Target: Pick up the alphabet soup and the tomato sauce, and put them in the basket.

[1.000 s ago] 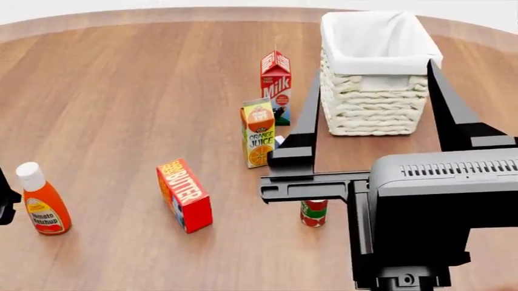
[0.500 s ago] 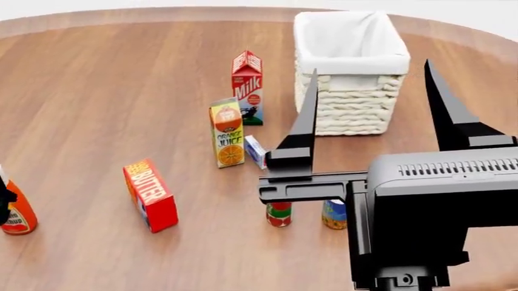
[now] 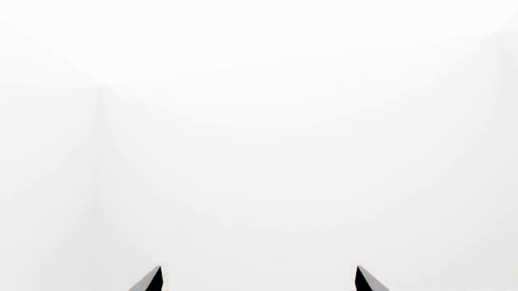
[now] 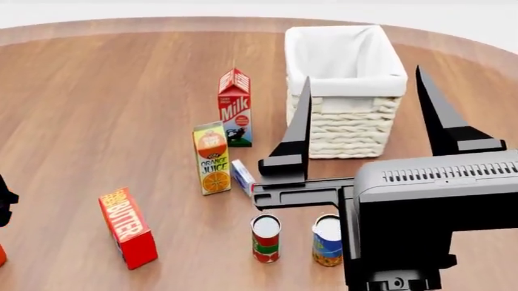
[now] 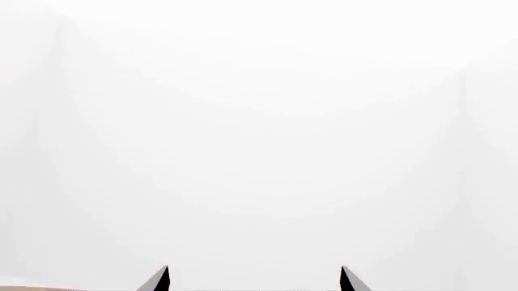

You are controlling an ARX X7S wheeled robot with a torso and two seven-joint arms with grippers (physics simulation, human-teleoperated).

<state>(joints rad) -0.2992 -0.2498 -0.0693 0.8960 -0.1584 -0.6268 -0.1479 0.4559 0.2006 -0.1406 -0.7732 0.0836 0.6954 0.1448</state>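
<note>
Well, the wooden table (image 4: 105,91) takes up nearly everything from where I stand, and on it the biggest thing is the basket (image 4: 348,130) — one only, cream wicker with a white cloth turned over its rim, standing open-topped at the far side, so I'd guess it will take cans dropped from above. Nothing shows inside it yet.

Next in size is the right gripper (image 4: 360,115), raised in front of the head camera with its two dark fingers held wide apart and nothing between them; it points out over the table rather than down, which reads to me as an arm carried clear while the robot gets into position. Its own wrist camera sees only blank white past the fingertips. The left gripper (image 3: 259,280) shows two tips well apart too, facing blank white, holding nothing; a dark sliver at the head view's left edge may be that arm.

Smaller goods: two cartons upright, the milk carton (image 4: 235,108) and the orange juice carton (image 4: 212,157), one butter box (image 4: 128,228) lying flat off to the left, and one small pale box (image 4: 242,177) lying beside the juice.

Smallest — two cans, upright and just beside each other near the robot: the tomato sauce (image 4: 265,238) and the alphabet soup (image 4: 327,240), both untouched, well short of the basket.
</note>
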